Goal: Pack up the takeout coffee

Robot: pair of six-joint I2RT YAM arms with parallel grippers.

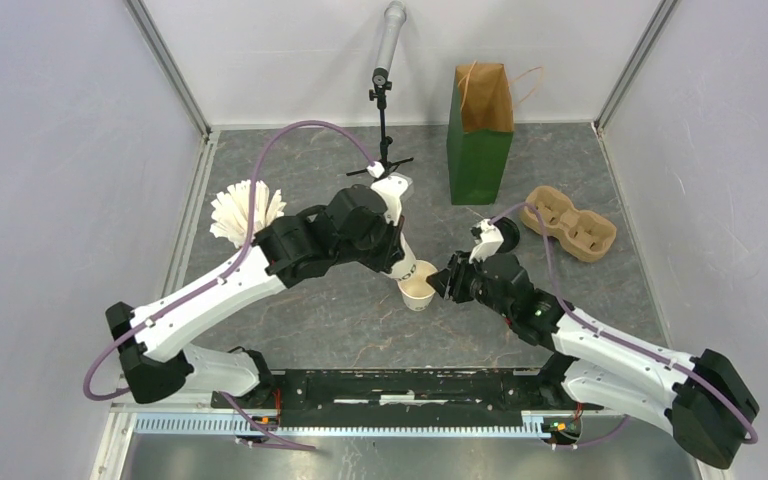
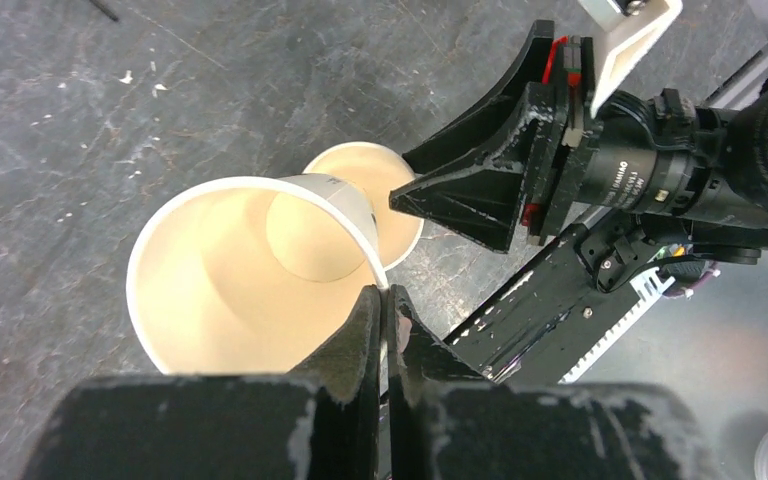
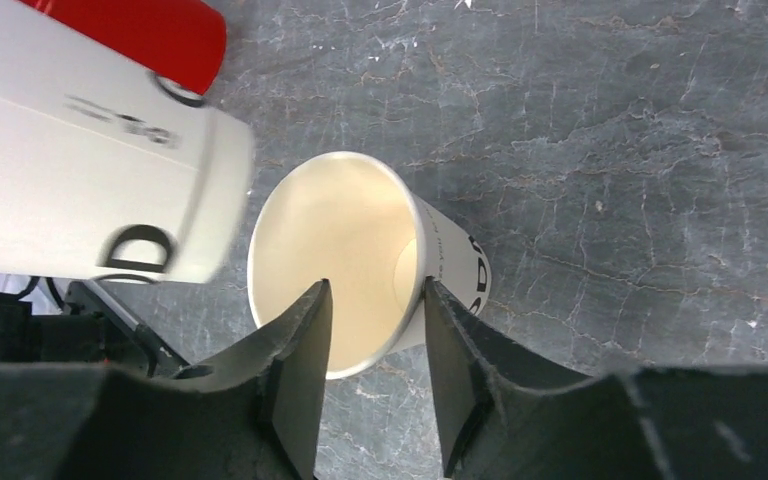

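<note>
The takeout coffee shows as two open cream paper cups at mid-table. One cup (image 2: 220, 290) hangs tilted above the table, and my left gripper (image 2: 384, 300) is shut on its rim. In the right wrist view this held cup (image 3: 80, 170) is blurred at the upper left. The other cup (image 3: 350, 240) (image 1: 419, 295) (image 2: 390, 175) sits upright on the table just below it. My right gripper (image 3: 375, 290) (image 1: 443, 283) is open and straddles this cup's wall. One finger is inside the mouth and the other touches the outer side.
A tall green paper bag (image 1: 480, 130) stands open at the back. To its right lies a brown cardboard cup carrier (image 1: 570, 225). A red cup of white sticks (image 1: 245, 212) (image 3: 160, 30) stands at the left. A thin black stand (image 1: 384, 110) rises at the back centre.
</note>
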